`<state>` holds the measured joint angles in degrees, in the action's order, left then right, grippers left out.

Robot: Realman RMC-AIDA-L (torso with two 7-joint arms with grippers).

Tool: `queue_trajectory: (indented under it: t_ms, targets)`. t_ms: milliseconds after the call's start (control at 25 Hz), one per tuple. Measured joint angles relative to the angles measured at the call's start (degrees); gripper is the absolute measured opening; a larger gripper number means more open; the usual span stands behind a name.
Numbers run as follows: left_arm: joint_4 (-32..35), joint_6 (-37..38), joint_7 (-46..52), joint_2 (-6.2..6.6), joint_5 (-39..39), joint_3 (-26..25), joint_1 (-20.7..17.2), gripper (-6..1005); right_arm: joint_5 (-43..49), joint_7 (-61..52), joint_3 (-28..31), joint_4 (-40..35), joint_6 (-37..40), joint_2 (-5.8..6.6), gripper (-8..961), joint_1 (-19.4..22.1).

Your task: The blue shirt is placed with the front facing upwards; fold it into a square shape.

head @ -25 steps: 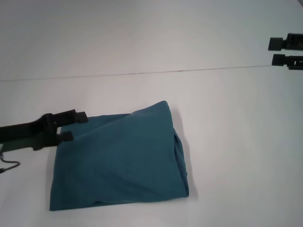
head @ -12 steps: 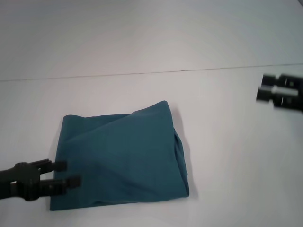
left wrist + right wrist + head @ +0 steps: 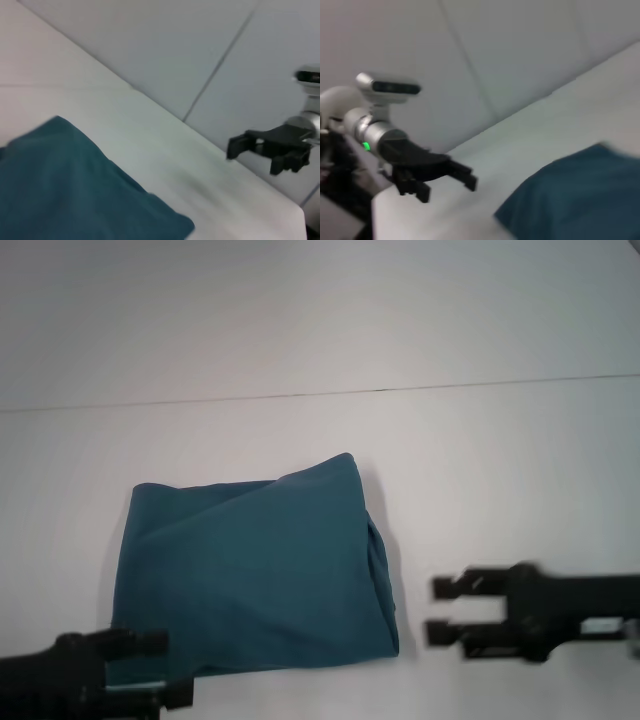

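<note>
The blue shirt lies folded roughly square on the worktop, our left tool and right tool both spread beside it, and a careless pinch could drag the layers apart.

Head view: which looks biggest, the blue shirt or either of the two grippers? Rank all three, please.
1. The blue shirt, by far the largest.
2. and 3. The right gripper and left gripper look alike in size; the left is cut off by the picture's edge, so I will not rank them.
</note>
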<state>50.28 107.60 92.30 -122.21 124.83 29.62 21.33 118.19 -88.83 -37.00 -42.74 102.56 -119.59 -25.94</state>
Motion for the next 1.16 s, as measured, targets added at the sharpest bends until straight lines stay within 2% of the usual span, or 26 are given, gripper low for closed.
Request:
queue_trajectory:
  t_ms: [120, 360, 720, 840, 1160]
  targets:
    - [0.00, 0.01, -0.70, -0.24, 1.15, 0.36, -0.69, 910, 0.21, 0.15, -3.14, 7.08, -2.52, 0.08, 730, -1.82]
    - [-0.71, -0.34, -3.00, -0.97, 2.84, 0.71, -1.37, 909, 0.22, 1.25, -8.61, 13.86, -7.40, -0.30, 730, -4.26]
    - [-2.83, -0.88, -3.69, -1.10, 2.82, 0.94, -0.95, 910, 0.23, 1.22, -10.35, 15.33, -9.49, -0.27, 729, -4.99]
    - [-4.36, -3.08, -1.84, -1.15, 2.86, 1.14, -0.01, 910, 0.23, 1.25, -10.45, 15.42, -9.28, -0.28, 730, -5.00]
    - [-6.22, -4.79, 0.43, -0.72, 2.88, 1.24, 1.59, 909, -0.24, 1.29, -10.54, 15.49, -8.86, -0.29, 730, -5.00]
